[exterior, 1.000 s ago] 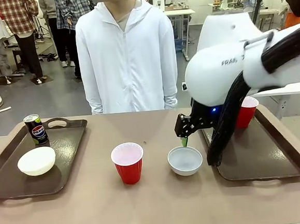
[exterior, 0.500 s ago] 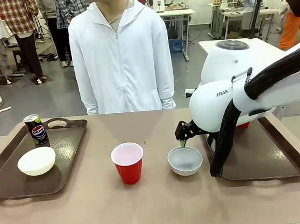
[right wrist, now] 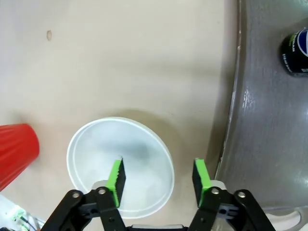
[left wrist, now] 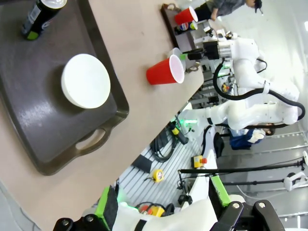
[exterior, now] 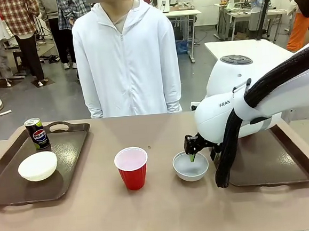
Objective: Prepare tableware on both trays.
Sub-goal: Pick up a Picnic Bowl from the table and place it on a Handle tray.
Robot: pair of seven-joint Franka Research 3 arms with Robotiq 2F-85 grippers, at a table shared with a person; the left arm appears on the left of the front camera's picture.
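One white bowl (exterior: 189,171), right jaws spread astride its rim

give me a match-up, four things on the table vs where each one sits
1 Pepsi can
2 left bowl
3 red cup
4 right bowl

A bare table, nothing above it
B left tray, near part
C under the open right gripper, beside the right tray
D left tray, far corner

Pairs: 1-D, 2-B, 3-A, 4-C
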